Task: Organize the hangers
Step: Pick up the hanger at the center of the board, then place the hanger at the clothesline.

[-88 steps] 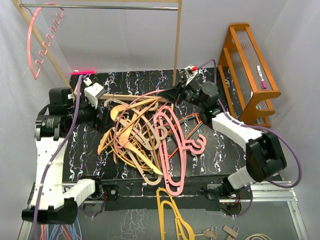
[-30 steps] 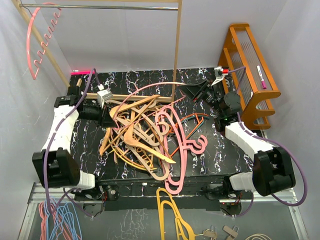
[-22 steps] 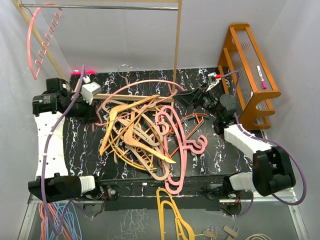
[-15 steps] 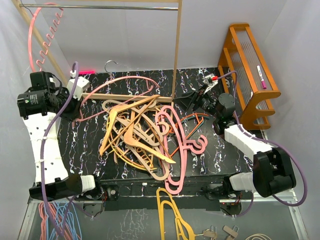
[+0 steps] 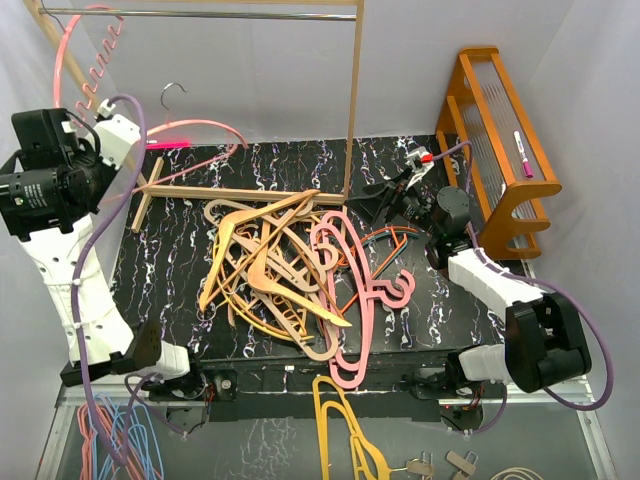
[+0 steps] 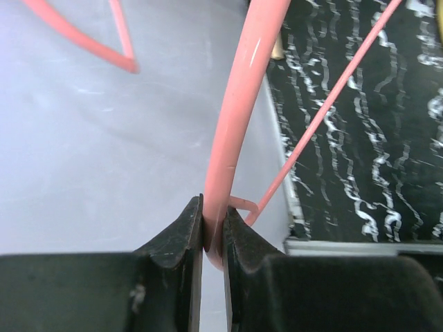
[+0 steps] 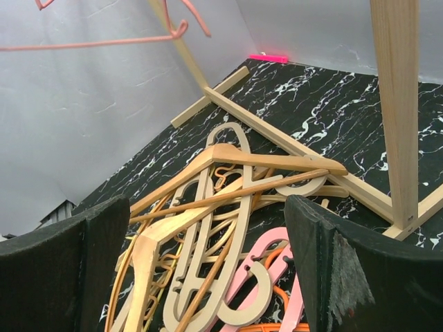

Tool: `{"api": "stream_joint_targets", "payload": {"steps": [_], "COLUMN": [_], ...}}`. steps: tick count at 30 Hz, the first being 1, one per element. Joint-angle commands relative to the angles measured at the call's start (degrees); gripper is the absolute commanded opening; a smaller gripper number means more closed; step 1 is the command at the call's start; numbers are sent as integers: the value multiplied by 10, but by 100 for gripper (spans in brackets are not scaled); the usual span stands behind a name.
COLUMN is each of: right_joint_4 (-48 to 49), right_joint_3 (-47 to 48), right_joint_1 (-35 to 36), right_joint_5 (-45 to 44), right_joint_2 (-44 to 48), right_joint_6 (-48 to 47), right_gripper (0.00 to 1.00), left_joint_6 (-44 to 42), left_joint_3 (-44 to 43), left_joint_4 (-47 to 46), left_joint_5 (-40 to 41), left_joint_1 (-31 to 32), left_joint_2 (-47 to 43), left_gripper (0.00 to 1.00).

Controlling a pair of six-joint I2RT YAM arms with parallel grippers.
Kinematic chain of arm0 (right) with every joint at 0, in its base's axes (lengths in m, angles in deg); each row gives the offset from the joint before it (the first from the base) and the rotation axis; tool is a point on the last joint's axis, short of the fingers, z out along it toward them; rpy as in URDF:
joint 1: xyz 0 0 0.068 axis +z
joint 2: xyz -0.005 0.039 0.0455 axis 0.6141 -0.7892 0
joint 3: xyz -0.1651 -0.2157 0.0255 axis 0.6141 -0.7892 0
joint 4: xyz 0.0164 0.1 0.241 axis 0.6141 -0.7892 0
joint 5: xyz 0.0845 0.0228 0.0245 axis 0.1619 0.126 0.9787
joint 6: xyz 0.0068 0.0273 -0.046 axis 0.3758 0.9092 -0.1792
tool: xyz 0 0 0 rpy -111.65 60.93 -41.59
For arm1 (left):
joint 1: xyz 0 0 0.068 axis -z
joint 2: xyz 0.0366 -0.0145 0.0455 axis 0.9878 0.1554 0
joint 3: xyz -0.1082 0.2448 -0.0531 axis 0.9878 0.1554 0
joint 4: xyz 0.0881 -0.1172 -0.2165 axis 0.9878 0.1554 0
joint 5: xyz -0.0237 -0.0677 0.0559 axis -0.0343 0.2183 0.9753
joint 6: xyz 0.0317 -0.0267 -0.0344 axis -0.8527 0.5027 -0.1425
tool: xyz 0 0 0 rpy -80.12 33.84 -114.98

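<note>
- White walls (image 5: 250,70) close round a desk (image 5: 545,425) carrying a black marbled mat (image 5: 165,265). From above, the hangers (image 5: 275,270) lie in a tangled heap at mid-mat. The left jaws, raised at the far left, hold one pink hanger (image 5: 205,123) in the air below the rail (image 5: 200,14). Its metal hook (image 5: 175,90) stands right of a wavy pink hanger (image 5: 75,95) hung at the rail's left end. I judge the step to be hanging it: bring the hook above the rail, then lower it on just right of the wavy one.
- Left wrist view: the left jaws are pinched shut on the pink hanger's (image 6: 239,104) thick arm, and a thin bar runs off over the mat (image 6: 367,138). The grip seems to sit near one end, so the hanger may swing. Move slowly and keep the pinch until the rail bears the weight. The hook is out of this view.
- Right wrist view: the right jaws stand wide open and empty, facing the heap (image 7: 221,207). A wooden post (image 7: 394,104) stands just to their right. Best to keep them clear of both meanwhile.
</note>
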Motion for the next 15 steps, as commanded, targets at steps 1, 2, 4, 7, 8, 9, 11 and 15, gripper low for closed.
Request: {"api": "stream_joint_targets", "payload": {"steps": [1, 2, 4, 7, 8, 9, 11, 15], "right_joint_4": [63, 67, 77, 93, 98, 101, 103, 103], "right_joint_3": [-2, -2, -2, -2, -2, -2, -1, -3], "right_joint_1": [1, 2, 2, 2, 2, 2, 2, 2], "right_joint_5": [14, 17, 21, 26, 28, 30, 33, 34], "right_joint_2": [-7, -9, -13, -21, -23, -25, -27, -25], "right_joint_6": [10, 12, 17, 27, 30, 32, 32, 28], "right_gripper": [99, 99, 99, 98, 99, 99, 99, 98], "left_joint_6": [-18, -13, 10, 79, 101, 123, 161, 216], "left_joint_3": [-95, -120, -161, -175, -165, -154, -140, -151], "left_joint_4": [-10, -9, -11, -11, -13, -17, -21, -19], "left_joint_5": [78, 86, 93, 79, 68, 57, 42, 55], "left_joint_1": [-2, -2, -3, -2, -2, -2, -2, -2], "left_joint_2": [35, 47, 69, 79, 73, 69, 61, 57], "left_gripper": [0, 0, 0, 0, 0, 0, 0, 0]}}
